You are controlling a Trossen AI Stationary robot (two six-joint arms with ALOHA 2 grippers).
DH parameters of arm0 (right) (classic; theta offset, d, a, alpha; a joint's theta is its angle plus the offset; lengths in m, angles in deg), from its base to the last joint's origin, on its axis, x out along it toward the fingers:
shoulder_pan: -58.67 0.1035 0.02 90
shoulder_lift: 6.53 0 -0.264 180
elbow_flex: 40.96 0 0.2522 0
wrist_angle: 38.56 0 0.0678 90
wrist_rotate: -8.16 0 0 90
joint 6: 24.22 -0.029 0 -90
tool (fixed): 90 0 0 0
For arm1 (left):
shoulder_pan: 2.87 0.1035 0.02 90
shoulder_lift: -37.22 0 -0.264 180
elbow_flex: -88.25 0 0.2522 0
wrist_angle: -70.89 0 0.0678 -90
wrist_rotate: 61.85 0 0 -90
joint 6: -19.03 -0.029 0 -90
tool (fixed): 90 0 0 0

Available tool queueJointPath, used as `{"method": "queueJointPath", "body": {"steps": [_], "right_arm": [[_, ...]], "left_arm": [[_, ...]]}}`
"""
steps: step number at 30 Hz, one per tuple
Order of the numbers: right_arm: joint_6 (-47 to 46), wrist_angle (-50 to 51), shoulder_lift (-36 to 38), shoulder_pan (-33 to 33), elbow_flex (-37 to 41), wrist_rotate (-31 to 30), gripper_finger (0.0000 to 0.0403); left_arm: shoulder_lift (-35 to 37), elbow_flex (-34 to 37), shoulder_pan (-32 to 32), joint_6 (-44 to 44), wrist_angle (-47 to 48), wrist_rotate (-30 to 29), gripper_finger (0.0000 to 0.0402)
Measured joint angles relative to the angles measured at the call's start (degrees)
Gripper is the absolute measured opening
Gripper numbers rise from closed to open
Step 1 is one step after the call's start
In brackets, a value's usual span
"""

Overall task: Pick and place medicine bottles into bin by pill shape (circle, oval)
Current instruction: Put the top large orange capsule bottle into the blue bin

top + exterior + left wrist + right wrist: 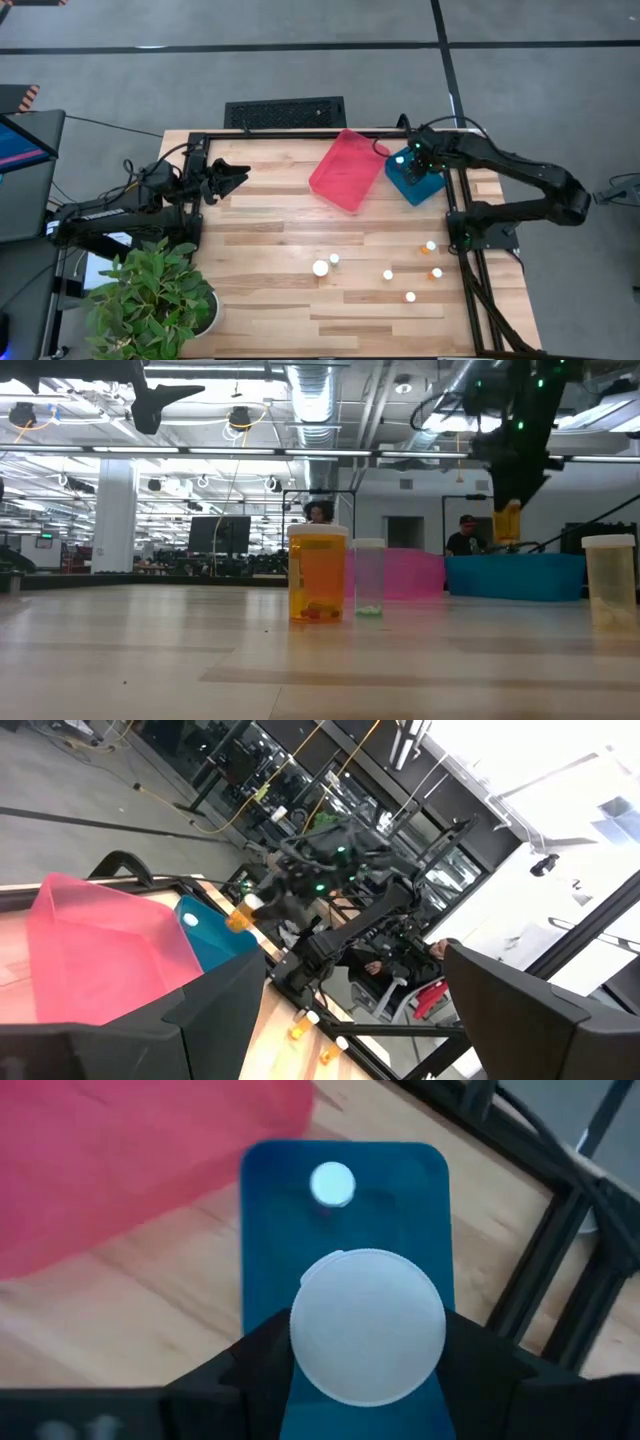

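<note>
Bottle (367, 1326) pinched in my right gripper (365, 1350), hanging above blue bin (265, 1230) so drop lands beside bottle already inside (332, 1185). Left gripper (232, 177) parked spread by bench's far-left edge. Six bottles wait on bench (260, 300).

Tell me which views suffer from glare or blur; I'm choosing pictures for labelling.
Left wrist view: the ceiling and wall behind blow out white, and the right pincer with its orange bottle looks smeared. Right wrist view: the white cap of the held bottle is soft, filling the foreground above the blue bin. Low view: ceiling lights flare, yet the near orange bottle is crisp. High view: even light.
</note>
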Motion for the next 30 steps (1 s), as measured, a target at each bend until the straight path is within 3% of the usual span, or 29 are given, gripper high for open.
{"method": "queueJointPath", "body": {"steps": [14,30], "right_arm": [[-1.33,-18.31,-0.38,-8.61,13.52,0.01,0.0220],[0.11,-25.29,-10.65,-8.35,14.18,-0.77,0.0223]], "left_arm": [[0.01,0.00,0.00,0.00,0.04,-0.50,0.0300],[-0.01,0.00,0.00,0.00,0.07,-1.46,0.0300]]}}
